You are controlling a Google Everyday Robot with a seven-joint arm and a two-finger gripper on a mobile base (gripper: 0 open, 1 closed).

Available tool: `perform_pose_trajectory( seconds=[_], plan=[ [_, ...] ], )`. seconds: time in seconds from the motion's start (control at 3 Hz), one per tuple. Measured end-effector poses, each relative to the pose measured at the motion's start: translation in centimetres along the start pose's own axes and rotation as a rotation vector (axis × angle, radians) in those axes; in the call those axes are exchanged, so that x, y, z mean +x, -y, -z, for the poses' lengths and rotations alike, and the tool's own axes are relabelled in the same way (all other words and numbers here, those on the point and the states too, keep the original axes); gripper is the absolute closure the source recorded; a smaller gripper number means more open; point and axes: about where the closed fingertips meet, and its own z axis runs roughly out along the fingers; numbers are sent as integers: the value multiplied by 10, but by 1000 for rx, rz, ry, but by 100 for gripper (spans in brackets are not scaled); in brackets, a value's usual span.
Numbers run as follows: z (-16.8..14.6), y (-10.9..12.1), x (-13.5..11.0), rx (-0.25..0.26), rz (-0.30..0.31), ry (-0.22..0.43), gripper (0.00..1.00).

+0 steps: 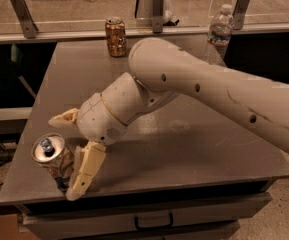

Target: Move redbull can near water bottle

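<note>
The redbull can (50,156), silver with a shiny top, stands at the table's front left corner. My gripper (63,157) is open right at it. One finger (85,170) lies against the can's right side and the other finger (64,118) sits just behind the can. The can stands on the table, upright or slightly tilted. The water bottle (220,31), clear with a white cap, stands at the table's far right corner, far from the can. My arm stretches across the table between them.
An orange-brown can (116,36) stands at the far edge of the grey table (194,149). A rail with metal brackets (21,6) runs behind the table. Drawers sit below the front edge, which is close to the can.
</note>
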Motion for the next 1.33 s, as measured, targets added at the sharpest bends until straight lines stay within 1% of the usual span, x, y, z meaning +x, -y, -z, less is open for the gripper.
perform_pose_trajectory(
  seconds=[0.33, 0.67, 1.0, 1.33],
  plan=[
    [-17, -1, 0, -11, -35, 86, 22],
    [-20, -1, 2, 2, -74, 131, 46],
    [-4, -2, 8, 61, -111, 148, 69],
    [41, -7, 17, 197, -142, 135, 93]
  ],
)
